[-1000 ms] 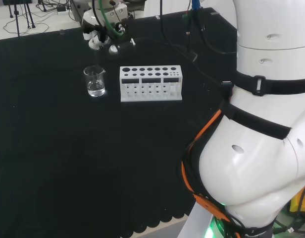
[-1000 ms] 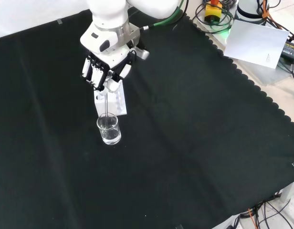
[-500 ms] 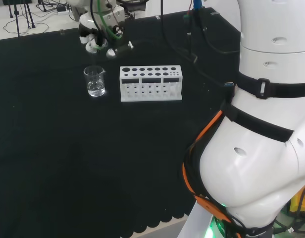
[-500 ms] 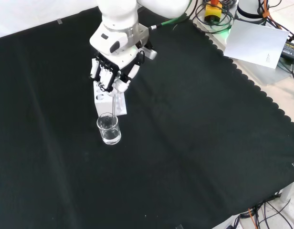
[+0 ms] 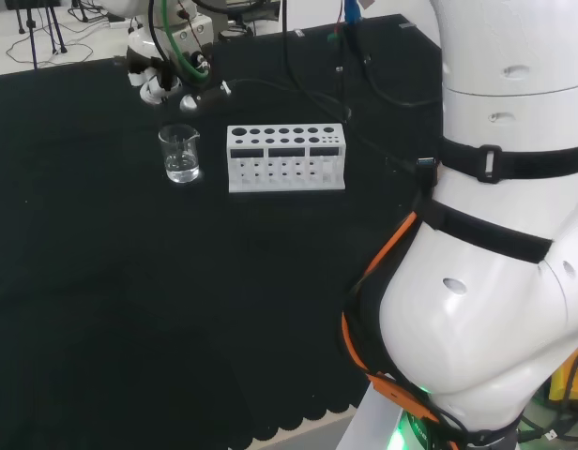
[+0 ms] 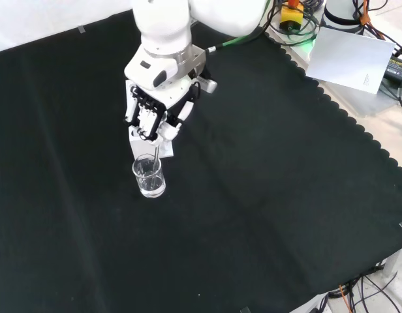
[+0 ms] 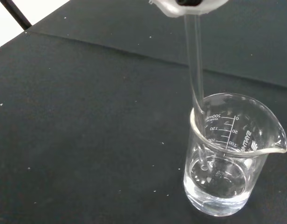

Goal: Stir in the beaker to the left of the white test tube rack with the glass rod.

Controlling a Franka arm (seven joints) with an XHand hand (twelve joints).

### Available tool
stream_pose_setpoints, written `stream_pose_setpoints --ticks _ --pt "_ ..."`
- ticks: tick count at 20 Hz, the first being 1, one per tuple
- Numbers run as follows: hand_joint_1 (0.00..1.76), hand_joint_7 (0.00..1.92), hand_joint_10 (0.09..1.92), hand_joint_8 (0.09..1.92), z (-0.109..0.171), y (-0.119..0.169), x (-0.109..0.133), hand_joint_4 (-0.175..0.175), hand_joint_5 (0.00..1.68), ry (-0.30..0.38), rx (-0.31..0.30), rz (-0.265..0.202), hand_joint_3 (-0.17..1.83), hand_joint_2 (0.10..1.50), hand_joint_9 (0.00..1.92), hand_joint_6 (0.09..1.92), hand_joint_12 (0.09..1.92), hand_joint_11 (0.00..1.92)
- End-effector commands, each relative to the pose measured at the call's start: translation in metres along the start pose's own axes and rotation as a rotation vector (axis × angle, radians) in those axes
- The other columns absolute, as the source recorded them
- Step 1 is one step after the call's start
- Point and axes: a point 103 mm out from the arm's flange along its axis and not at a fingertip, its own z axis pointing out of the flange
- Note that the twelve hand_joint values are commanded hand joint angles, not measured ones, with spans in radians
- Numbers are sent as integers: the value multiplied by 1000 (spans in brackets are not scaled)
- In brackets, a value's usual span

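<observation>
In the head view we find the beaker [image 5: 180, 155] on the tabletop [image 5: 129, 300] just left of the test tube rack [image 5: 286, 157]. The glass rod [image 7: 195, 79] stands in the beaker, its upper end in the hand [image 6: 154, 111] above; front view puts the rack behind the beaker.

1. Glossy white rounded arm links [image 5: 495, 309] with small round recessed screw holes.
2. Black straps with a buckle [image 5: 514, 161] wrap the arm's big links.
3. Orange cable [image 5: 369, 281] runs down the lower link's side.
4. Green cable [image 6: 237, 40] runs to the wrist.
5. Black and white hand [image 6: 155, 107], white shell with black-and-white fingers.
</observation>
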Motion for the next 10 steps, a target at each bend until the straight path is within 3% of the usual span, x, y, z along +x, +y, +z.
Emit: stream_pose_setpoints --ticks 1,10 --pt "1442 950 943 1404 0 6 -27 -175 832 6 -2 12 0 1138 1564 977 1052 812" --pt "1442 950 945 1405 3 -8 -53 -175 830 18 -5 52 0 1138 1563 979 1052 810"
